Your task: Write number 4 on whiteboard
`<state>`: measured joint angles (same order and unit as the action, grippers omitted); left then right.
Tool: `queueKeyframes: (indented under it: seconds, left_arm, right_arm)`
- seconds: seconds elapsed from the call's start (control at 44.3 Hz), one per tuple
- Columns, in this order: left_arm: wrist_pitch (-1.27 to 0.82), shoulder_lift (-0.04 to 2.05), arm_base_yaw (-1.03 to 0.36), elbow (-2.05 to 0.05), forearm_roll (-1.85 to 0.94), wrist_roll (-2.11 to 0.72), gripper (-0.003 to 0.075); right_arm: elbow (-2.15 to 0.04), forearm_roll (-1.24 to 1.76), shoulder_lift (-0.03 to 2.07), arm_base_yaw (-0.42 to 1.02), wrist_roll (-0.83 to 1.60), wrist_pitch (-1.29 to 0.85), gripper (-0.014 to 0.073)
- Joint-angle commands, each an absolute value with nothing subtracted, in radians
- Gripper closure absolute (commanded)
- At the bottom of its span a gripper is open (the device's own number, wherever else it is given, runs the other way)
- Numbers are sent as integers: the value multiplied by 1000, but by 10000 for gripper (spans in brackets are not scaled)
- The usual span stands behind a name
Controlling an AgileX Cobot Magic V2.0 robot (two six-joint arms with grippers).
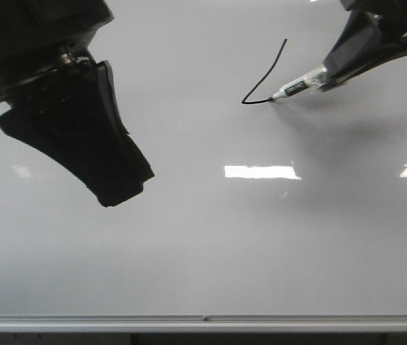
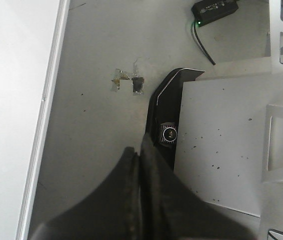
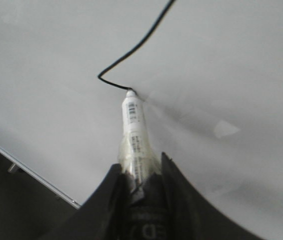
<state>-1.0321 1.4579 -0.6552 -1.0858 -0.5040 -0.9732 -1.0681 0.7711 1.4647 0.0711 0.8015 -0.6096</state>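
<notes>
The right gripper (image 1: 333,72) is clamped around a marker (image 1: 298,88), whose tip touches the whiteboard (image 1: 203,244) toward its far right part, well away from the metal rail (image 1: 203,318) along the near edge. The number 4 (image 1: 264,75) is only begun: a slanted stroke runs down to a sharp corner, and a short piece of the horizontal bar leads from that corner to the tip. In the right wrist view the marker (image 3: 134,132) sits between the two fingers (image 3: 106,200) with its tip pressed at the end of the line (image 3: 131,55). The step in hand looks like drawing the crossbar, so the tip should probably keep light, even contact and travel straight sideways to the robot's right, far enough that the later vertical stroke can cross it. Pressing too hard could make the marker slip in the grip; lifting would break the line. The marker leans low over the board, so holding that angle steady should help keep the bar from wavering. The left gripper (image 1: 110,172) hangs above the left part of the board, fingers pressed together on nothing, well apart from the writing.
</notes>
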Motion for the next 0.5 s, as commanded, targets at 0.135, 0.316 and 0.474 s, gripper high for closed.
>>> queueKeyframes:
  seconds: [0.135, 0.316, 0.474]
  left_arm:
    - [-1019, 1420, -662, -1116, -545, -964, 741]
    - [-1019, 1420, -662, -1116, -545, -964, 741]
    - [-1019, 1420, -662, -1116, -545, -964, 741]
  right_arm:
    - [-1055, 753, 1379, -113, 794, -529, 698]
    - [-1054, 755, 1302, -102, 795, -618, 698]
    - [-1069, 756, 1220, -39, 795, -605, 698]
